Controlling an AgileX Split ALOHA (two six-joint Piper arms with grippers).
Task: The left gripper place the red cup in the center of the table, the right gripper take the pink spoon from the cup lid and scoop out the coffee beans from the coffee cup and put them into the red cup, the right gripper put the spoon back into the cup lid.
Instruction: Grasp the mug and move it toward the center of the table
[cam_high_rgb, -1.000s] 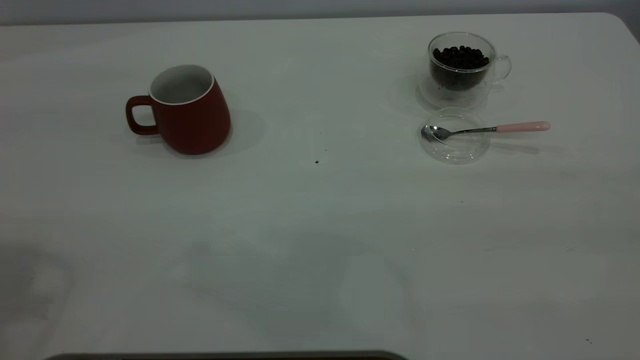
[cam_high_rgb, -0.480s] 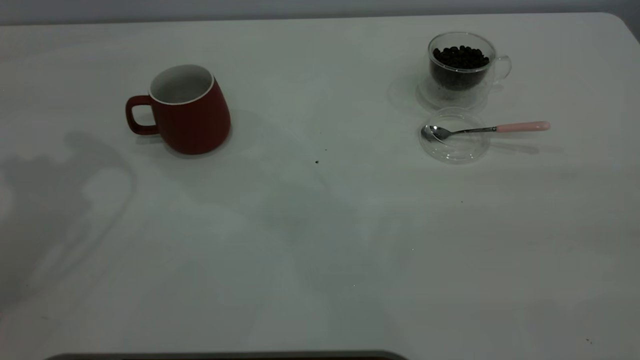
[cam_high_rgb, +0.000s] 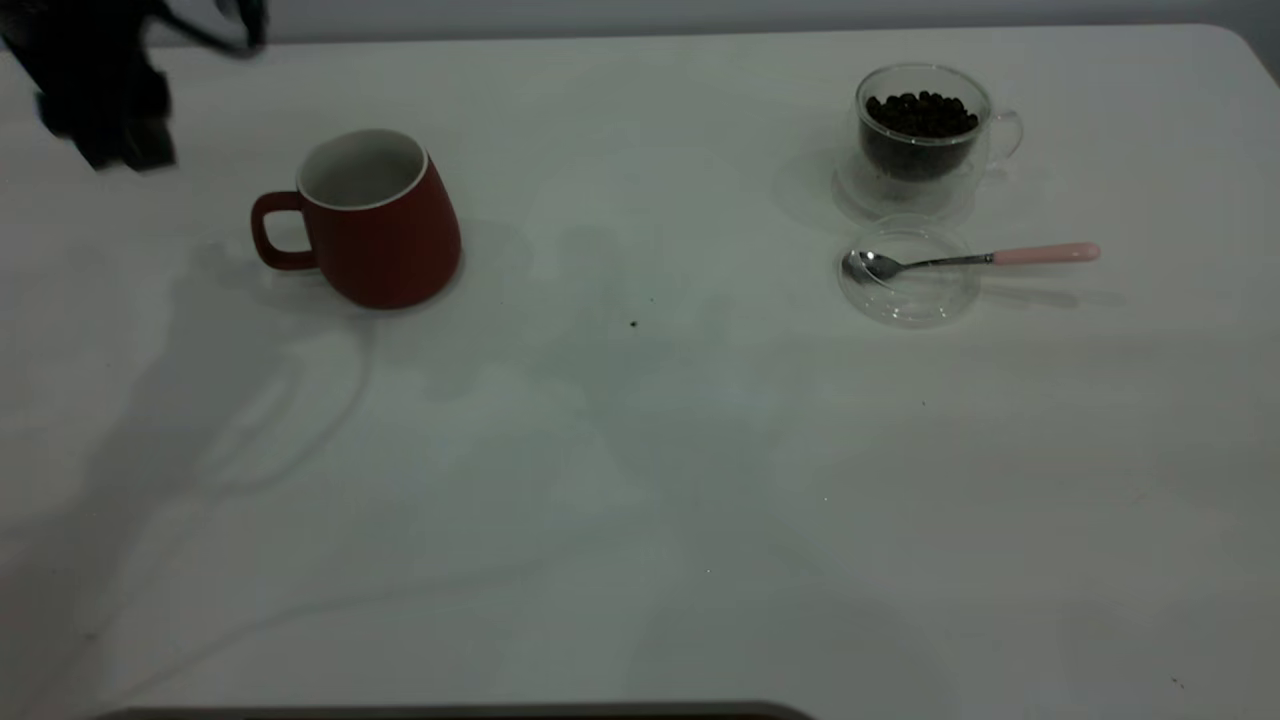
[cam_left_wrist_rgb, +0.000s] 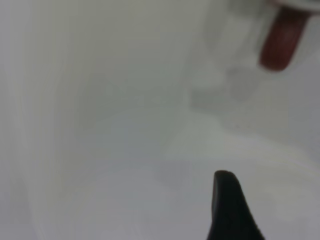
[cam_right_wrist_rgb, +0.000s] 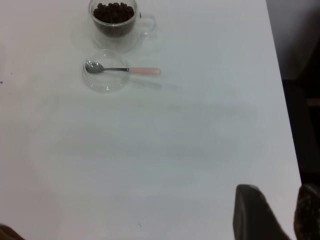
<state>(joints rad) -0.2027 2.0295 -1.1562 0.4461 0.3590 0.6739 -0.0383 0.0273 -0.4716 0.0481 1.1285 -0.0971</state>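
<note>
Nothing is done: the red cup (cam_high_rgb: 370, 220) stands well left of the coffee cup (cam_high_rgb: 925, 135), untouched, the left gripper (cam_high_rgb: 100, 90) beyond it, its jaws' state unreadable, the pink spoon (cam_high_rgb: 975, 258) resting on the cup lid (cam_high_rgb: 908, 295) just beside the coffee cup.

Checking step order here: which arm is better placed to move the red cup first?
Left. The left gripper hangs just beyond the red cup on its handle side, while the right gripper sits far off, past the pink spoon.

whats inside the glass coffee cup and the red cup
The glass coffee cup holds dark coffee beans nearly to its rim. The red cup shows only a bare white inner wall; its bottom is hidden by the near rim.
</note>
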